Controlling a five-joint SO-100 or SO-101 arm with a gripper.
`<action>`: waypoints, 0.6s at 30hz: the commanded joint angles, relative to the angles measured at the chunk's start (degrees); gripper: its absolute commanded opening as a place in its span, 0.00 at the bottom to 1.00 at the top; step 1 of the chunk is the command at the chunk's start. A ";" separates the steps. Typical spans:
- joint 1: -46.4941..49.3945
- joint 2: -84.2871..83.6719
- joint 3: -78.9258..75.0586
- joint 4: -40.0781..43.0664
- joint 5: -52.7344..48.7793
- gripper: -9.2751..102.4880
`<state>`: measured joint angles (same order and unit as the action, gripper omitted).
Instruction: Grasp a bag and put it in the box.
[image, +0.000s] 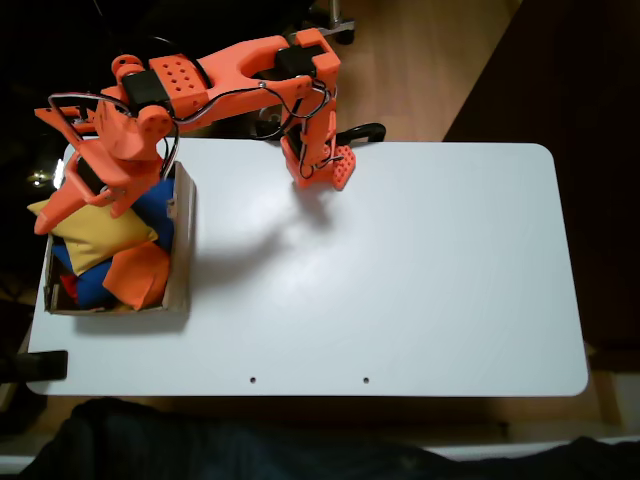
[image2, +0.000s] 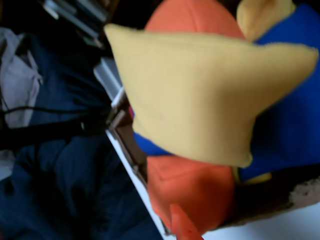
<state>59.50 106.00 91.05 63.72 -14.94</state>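
The yellow bag (image: 100, 232) lies on top of a pile of beanbags inside the brown cardboard box (image: 183, 240) at the table's left end in the fixed view. My orange gripper (image: 85, 213) hangs over it with its fingers spread apart, one on each side of the bag's upper edge, so it looks open. In the wrist view the bag (image2: 200, 95) looms large and blurred, resting on an orange beanbag (image2: 192, 187) and a blue one (image2: 290, 120). One orange fingertip (image2: 181, 226) pokes in from the bottom edge, apart from the bag. The box wall (image2: 126, 136) runs beside the pile.
In the box, an orange beanbag (image: 135, 275) and blue ones (image: 160, 205) lie under the yellow one. The arm's base (image: 322, 165) stands at the back of the white table (image: 400, 270). A black clamp (image: 40, 365) grips the table's front left corner. Dark cloth (image2: 60, 190) lies beyond the box.
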 joint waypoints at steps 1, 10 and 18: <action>-0.62 3.69 1.23 -1.58 -0.09 0.69; -1.58 7.91 7.03 -5.01 0.79 0.69; -2.90 11.16 11.07 -4.83 1.05 0.77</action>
<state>56.95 114.43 101.51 59.41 -14.06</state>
